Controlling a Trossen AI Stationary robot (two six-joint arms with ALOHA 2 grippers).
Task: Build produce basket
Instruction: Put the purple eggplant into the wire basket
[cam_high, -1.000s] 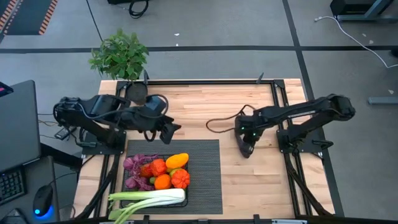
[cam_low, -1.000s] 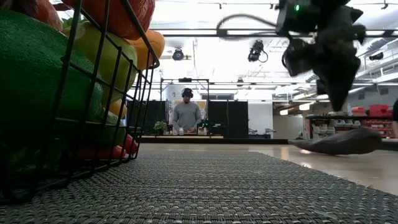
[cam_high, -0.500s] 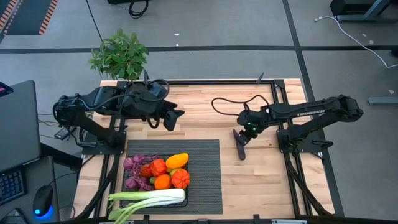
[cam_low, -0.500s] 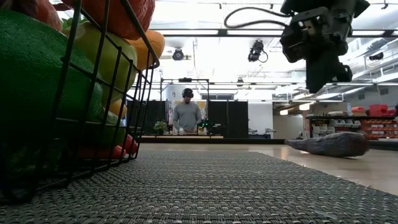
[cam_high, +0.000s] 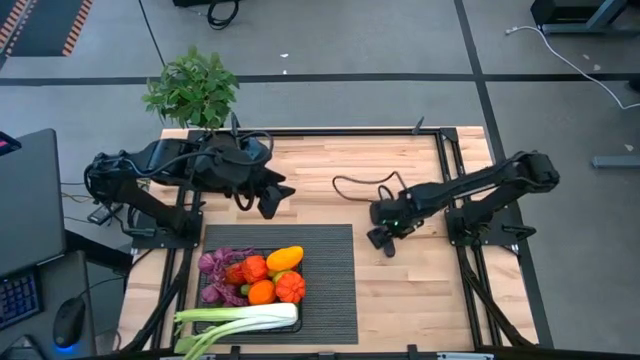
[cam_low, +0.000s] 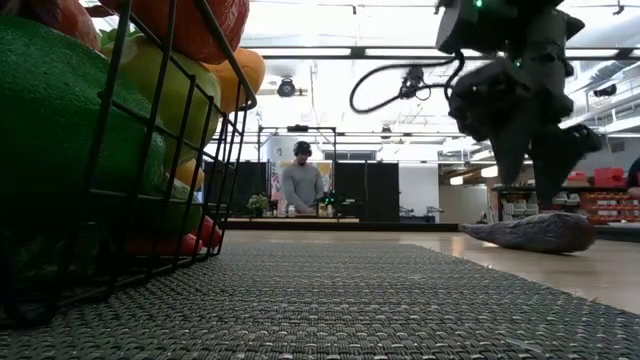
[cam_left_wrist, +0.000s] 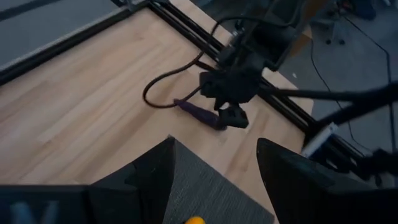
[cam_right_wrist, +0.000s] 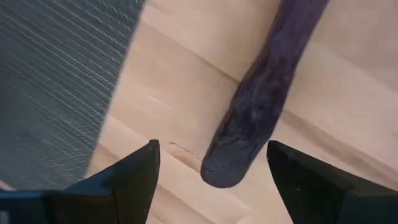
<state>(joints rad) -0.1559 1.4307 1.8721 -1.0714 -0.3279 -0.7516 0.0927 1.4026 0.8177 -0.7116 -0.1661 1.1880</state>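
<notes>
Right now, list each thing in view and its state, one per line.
Basket: on the mat, filled with produce.
Leek: lying across the basket's near edge.
Eggplant: lying flat on bare wood beside the mat.
Right tool: open, over the eggplant, not gripping.
Left tool: open, empty, above the table.

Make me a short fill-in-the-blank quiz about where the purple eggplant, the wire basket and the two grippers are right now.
1. The long purple toy eggplant lies on the bare ____ tabletop, beside the dark ribbed mat.
2. The right gripper hovers over the eggplant with its fingers ____.
3. The black wire-mesh basket of produce stands on the ____.
4. The left gripper holds ____.

Missing words: wooden; open; mat; nothing
</notes>
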